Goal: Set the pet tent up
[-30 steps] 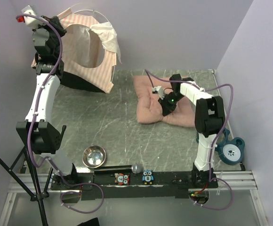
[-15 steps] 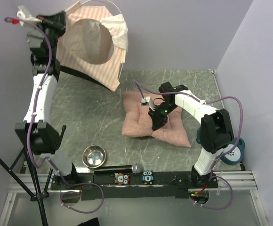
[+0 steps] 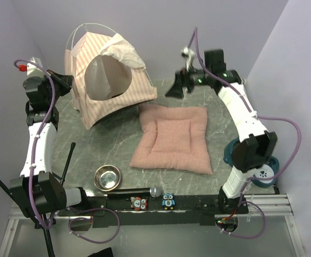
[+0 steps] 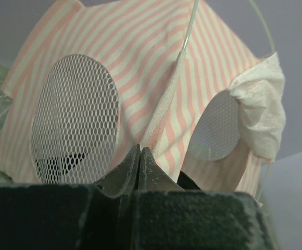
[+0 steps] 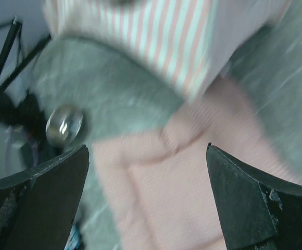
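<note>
the pet tent (image 3: pixel 110 80) stood upright at the back left of the table (image 3: pixel 118 134), so you looked to be at the placing-and-steadying step. your left gripper (image 4: pixel 139 156) was pinched shut on its white corner seam. your right gripper (image 5: pixel 148 156) hung wide open and empty above the pink cushion (image 3: pixel 174 139). next you'd probably need to let go gently without tipping the tent. the right wrist view was blurred, and the tent's floor and rear poles were hidden.
</note>
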You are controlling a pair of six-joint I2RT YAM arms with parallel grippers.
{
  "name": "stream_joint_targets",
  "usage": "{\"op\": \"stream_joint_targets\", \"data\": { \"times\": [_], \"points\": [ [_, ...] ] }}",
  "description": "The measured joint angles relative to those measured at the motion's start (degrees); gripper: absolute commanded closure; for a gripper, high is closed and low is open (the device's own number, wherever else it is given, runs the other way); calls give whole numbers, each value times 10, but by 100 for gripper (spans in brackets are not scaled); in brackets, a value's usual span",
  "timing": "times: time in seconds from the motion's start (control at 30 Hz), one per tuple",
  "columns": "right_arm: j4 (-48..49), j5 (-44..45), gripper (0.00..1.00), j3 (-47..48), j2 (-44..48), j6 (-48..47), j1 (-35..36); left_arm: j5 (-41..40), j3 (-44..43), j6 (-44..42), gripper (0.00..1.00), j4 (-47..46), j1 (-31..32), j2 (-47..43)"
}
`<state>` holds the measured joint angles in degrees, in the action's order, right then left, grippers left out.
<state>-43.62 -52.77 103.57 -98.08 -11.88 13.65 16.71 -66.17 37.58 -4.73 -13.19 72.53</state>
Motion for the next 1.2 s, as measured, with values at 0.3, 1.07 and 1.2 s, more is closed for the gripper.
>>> {"op": "stream_joint_targets", "data": {
  "times": [0.3,1.07,1.2],
  "points": [
    [133,86,0,281,-199,95,75,24,-12,-87,58,67,0,28],
    [243,89,47,128,-209,131,68,153,-193,-203,99,98,123,248],
    [247,116,10,75,-148,132,27,161,-266,-208,95,82,155,311]
  ]
}}
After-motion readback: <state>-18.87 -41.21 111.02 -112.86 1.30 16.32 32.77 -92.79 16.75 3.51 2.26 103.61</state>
